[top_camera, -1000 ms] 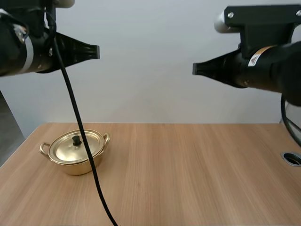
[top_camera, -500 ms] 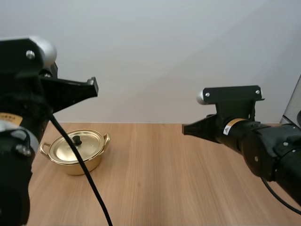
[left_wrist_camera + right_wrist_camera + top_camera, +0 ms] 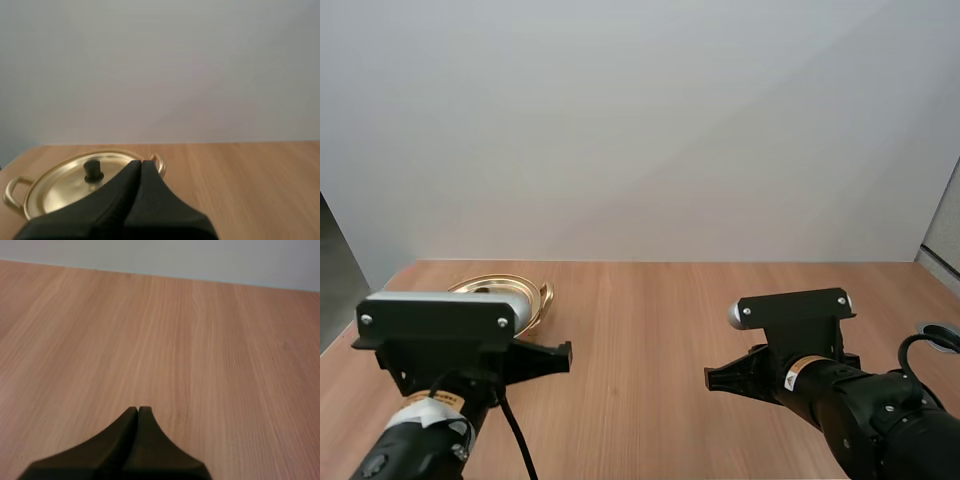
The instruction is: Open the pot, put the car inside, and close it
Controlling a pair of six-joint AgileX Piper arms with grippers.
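Observation:
A golden pot (image 3: 520,290) with its lid on stands at the table's left rear, mostly hidden behind my left arm in the high view. The left wrist view has the lid (image 3: 60,185) with its black knob (image 3: 92,170) just beyond my left gripper (image 3: 140,163), whose fingers lie together as one dark wedge. That left gripper (image 3: 564,354) hangs in front and to the right of the pot. My right gripper (image 3: 711,378) is low at the right. In the right wrist view the right gripper (image 3: 138,409) is shut on nothing, over bare wood.
The wooden table (image 3: 640,310) runs back to a plain grey wall. A round cable hole (image 3: 942,333) sits near its right edge. The left edge of the table lies just beyond the pot.
Both arms have dropped from high above but still hang clear of the table. My left arm now covers most of the pot in the high view. The pot has not moved.

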